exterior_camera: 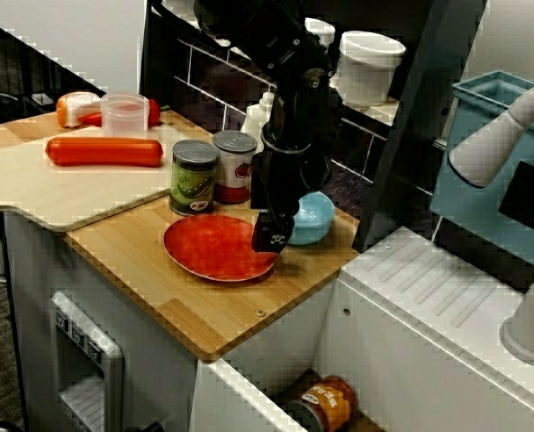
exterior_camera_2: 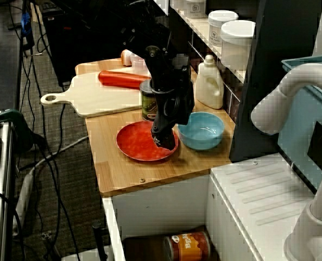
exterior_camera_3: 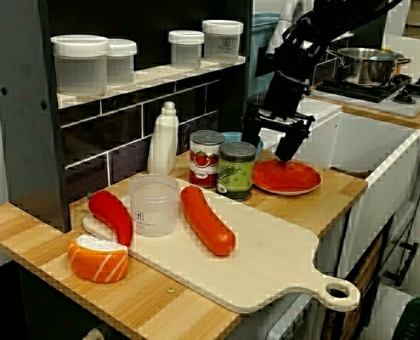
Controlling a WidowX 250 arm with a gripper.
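Observation:
My black gripper (exterior_camera: 276, 227) hangs low over the right rim of a red plate (exterior_camera: 208, 247), just beside a light blue bowl (exterior_camera: 316, 220). In the view along the counter the gripper (exterior_camera_3: 268, 145) stands open, its two fingers spread wide with nothing between them; one fingertip (exterior_camera_3: 285, 150) is just above the plate (exterior_camera_3: 287, 178). The higher side view shows the gripper (exterior_camera_2: 165, 139) over the plate's (exterior_camera_2: 141, 144) edge nearest the bowl (exterior_camera_2: 201, 131). Whether a fingertip touches the plate is unclear.
A green can (exterior_camera: 194, 176) and a red can (exterior_camera: 235, 166) stand right behind the plate. A cutting board (exterior_camera: 59, 193) carries a long sausage (exterior_camera: 104, 151) and a clear tub (exterior_camera: 124, 114). A white bottle (exterior_camera_2: 208, 82) and shelf jars (exterior_camera_2: 238, 43) are at the back.

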